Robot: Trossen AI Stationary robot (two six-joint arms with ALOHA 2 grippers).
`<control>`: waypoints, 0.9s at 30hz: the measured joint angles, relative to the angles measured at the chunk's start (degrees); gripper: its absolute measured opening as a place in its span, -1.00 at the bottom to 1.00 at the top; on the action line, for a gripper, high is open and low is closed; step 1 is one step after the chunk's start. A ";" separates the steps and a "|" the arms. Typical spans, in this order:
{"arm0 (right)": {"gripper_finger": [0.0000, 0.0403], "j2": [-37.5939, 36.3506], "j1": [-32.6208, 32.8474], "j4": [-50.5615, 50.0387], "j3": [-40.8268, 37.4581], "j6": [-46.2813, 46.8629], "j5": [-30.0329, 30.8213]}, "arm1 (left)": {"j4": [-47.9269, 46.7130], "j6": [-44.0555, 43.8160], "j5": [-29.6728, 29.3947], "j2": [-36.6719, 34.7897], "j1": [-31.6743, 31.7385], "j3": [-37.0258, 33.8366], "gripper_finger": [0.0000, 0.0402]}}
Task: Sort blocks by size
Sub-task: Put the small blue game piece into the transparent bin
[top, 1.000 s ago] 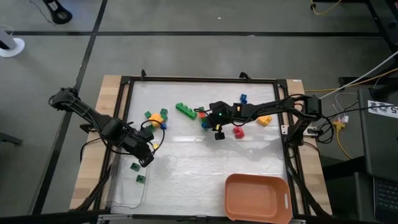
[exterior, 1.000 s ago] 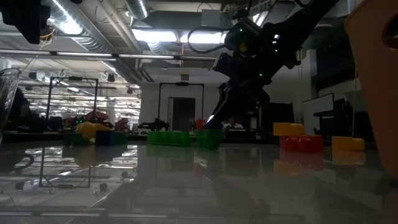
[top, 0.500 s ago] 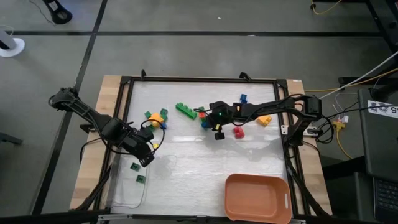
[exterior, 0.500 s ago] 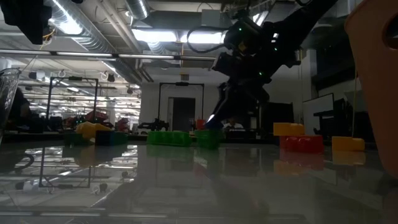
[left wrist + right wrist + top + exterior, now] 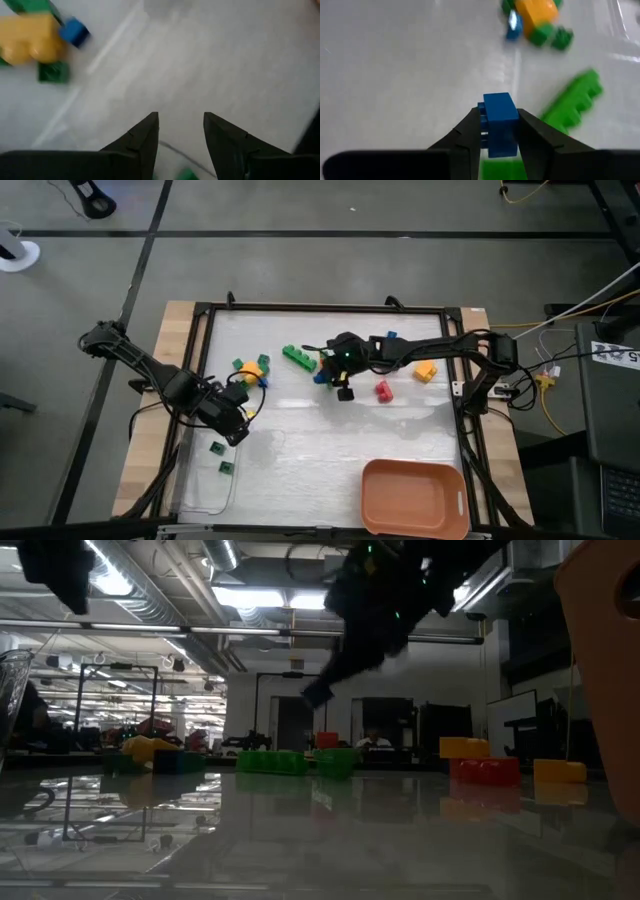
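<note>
Right hand [image 5: 499,131] clamped on small blue block [image 5: 499,122], raised clear of table [image 5: 300,460] near centre, long green block [image 5: 298,357] at its 9 o'clock. Left hand [image 5: 181,131] released, idle at table's 9 o'clock.

A dark robot arm [image 5: 385,595] hangs high above the glossy table surface [image 5: 320,840], its tip pointing down-left. On the table sit a long green studded plastic brick [image 5: 270,762], a small red brick [image 5: 327,740], several yellow bricks [image 5: 465,748], and a red brick [image 5: 486,771].
</note>
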 joint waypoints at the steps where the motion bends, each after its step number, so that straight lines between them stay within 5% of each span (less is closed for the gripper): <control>1: -0.47 -0.02 0.69 1.16 0.33 0.51 -0.60 | -0.10 0.88 -1.77 0.00 0.00 0.00 -0.29; 12: -0.47 2.59 11.67 28.96 0.40 3.59 -1.13 | -0.87 4.61 -17.87 -0.02 0.04 0.02 -0.29; 20: -0.46 11.38 17.81 51.40 0.84 6.31 -0.84 | -0.86 3.46 -23.57 -0.84 0.14 0.02 -0.29; 27: -0.46 22.69 20.65 51.42 13.07 6.99 0.48 | -0.66 2.22 -27.59 -0.87 2.34 0.02 -0.29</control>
